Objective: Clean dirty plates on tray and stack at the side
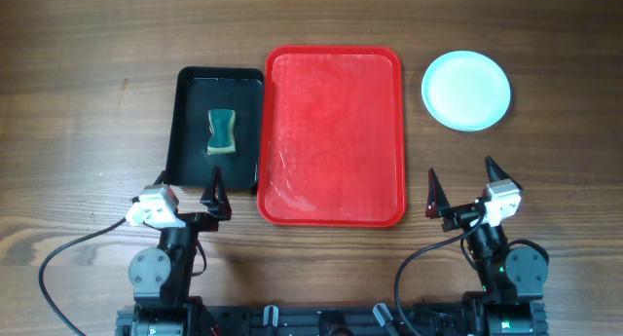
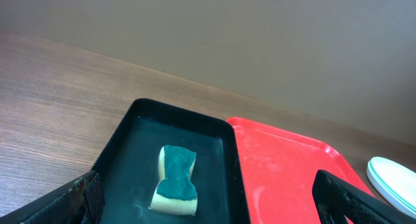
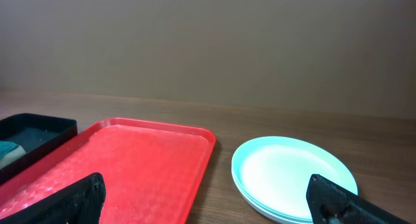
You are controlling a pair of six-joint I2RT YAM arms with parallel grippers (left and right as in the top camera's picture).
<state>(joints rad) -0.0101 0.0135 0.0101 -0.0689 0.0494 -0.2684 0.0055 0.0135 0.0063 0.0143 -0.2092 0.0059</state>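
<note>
Plates (image 1: 465,90) stacked on surface (image 1: 78,102) right of red tray (image 1: 331,131). Left pincer (image 1: 187,186) and right pincer (image 1: 464,180) both wide, holding nothing.

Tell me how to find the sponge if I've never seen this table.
Start at the big red tray in the middle of the wooden table. Beside it, on the side away from the stacked plates, sits a smaller black tray. The sponge lies inside: green on top, yellow below, pinched at the waist, the only thing in either tray.
</note>
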